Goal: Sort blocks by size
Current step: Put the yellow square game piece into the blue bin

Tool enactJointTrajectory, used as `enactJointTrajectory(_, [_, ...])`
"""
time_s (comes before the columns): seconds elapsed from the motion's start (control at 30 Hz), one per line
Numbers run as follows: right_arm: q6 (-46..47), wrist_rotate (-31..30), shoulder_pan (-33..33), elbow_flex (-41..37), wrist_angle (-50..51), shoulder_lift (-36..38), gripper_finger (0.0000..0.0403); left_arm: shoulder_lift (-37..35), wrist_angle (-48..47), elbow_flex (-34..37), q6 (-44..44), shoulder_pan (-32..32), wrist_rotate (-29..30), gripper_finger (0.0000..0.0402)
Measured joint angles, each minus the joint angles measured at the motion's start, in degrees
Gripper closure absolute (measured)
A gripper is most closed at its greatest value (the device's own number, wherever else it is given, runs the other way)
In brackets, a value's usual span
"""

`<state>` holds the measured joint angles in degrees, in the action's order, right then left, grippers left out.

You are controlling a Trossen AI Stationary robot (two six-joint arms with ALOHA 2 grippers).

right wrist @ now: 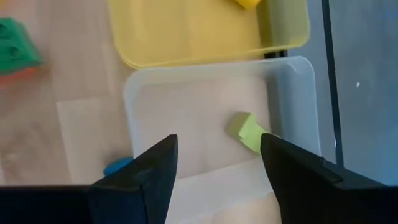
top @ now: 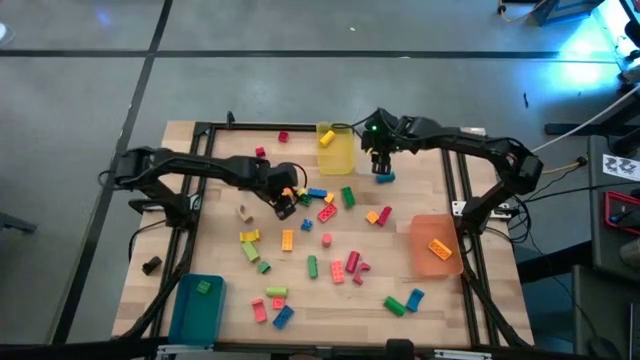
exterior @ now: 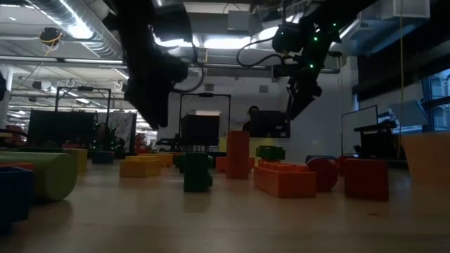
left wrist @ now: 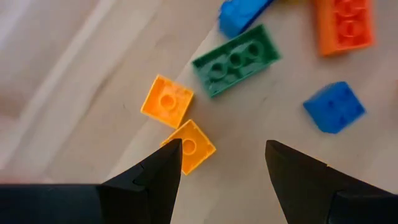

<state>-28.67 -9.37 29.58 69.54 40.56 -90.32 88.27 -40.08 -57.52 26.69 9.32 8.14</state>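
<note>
Barely starting: most small coloured plastic bricks [top: 300,240] lying loose on wooden table [top: 470,300], few binned. Right tool [right wrist: 214,180] gaping empty above clear plastic bin [right wrist: 286,112] holding lime brick [right wrist: 247,132]. Left tool [left wrist: 221,168] hovering wide, empty, near centre scatter.

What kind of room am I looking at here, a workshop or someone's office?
Probably a robotics lab or open workshop. Long ceiling lights and ducts run overhead, computer monitors stand behind the wooden table, and two arms work over scattered toy blocks.
</note>
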Motion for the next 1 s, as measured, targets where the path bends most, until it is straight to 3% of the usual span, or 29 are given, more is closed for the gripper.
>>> enactJointTrajectory(0.2, [0.0,0.0,-2.1,0.0,0.0,0.0,0.0171,4.8,-0.1,0.0,5.5,0.6,0.1,0.0185])
enactJointTrajectory(0.8, [0.1,1.4,-3.0,0.0,-0.1,0.0,0.0171,11.2,-0.4,0.0,4.4,0.6,2.0,0.0185])
enactJointTrajectory(1.0, [0.1,1.5,-3.0,0.0,-0.1,0.0,0.0171,11.6,-0.6,-0.1,1.0,0.5,2.4,0.0231])
